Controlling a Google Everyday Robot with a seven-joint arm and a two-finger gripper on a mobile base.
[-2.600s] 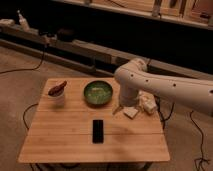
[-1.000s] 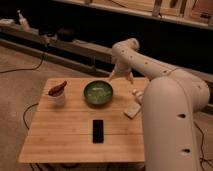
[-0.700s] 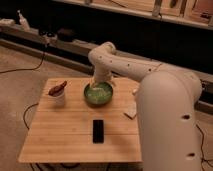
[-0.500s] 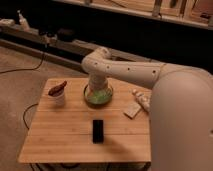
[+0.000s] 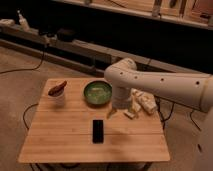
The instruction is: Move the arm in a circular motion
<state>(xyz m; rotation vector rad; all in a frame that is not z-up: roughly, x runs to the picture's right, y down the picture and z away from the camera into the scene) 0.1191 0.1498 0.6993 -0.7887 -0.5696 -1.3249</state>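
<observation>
Only one camera view here, looking down at a light wooden bench [image 5: 60,145] sitting on a carpeted floor.

The arm [image 5: 165,86] comes in from the right edge of the shot as one thick white tube with small dark dots along it. It bends at a fat rounded joint above the back right part of the bench, then drops straight down. The gripper [image 5: 112,112] hangs at the bottom of that drop, well above the bench top, just right of the green bowl [image 5: 97,93] and just above and right of the black phone [image 5: 98,131]. It's small and pale against the wood, and it's spread open.

Right beside the downward segment, on its right, there's a little pile of pale packets [image 5: 141,104] near the bench's right edge. Over on the left side sits a white cup [image 5: 58,94] with something reddish-brown on top, well apart from the arm.

Room-wise, the front strip of the bench and the front left corner are bare wood. Behind the bench runs a long dark shelf unit [image 5: 75,30], and a black cable [image 5: 25,67] trails across the floor on the left.
</observation>
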